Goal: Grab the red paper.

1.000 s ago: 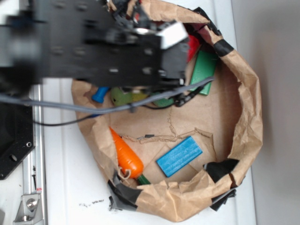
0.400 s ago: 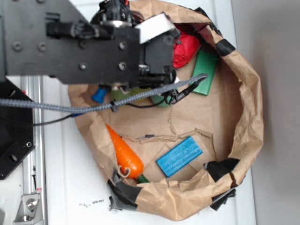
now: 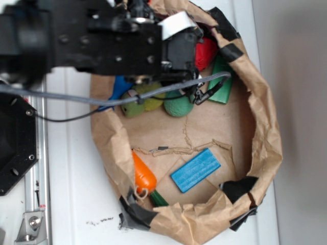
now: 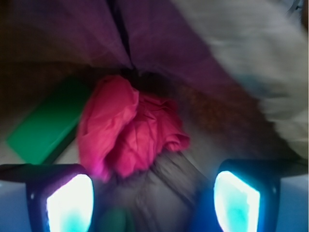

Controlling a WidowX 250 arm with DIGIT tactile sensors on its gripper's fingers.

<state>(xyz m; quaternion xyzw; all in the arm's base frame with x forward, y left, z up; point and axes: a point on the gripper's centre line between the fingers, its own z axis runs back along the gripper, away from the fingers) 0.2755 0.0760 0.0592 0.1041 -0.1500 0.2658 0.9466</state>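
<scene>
While your fingers stand wide and empty, short of the red paper, steer them forward so the wad sits between the pads before you close. It lies at the bag's far wall, just beside the green block; keep that block and the bag wall out of the pinch. From outside, the arm hides most of the paper. Only the wrist view shows the whole wad and the spread fingers.
</scene>
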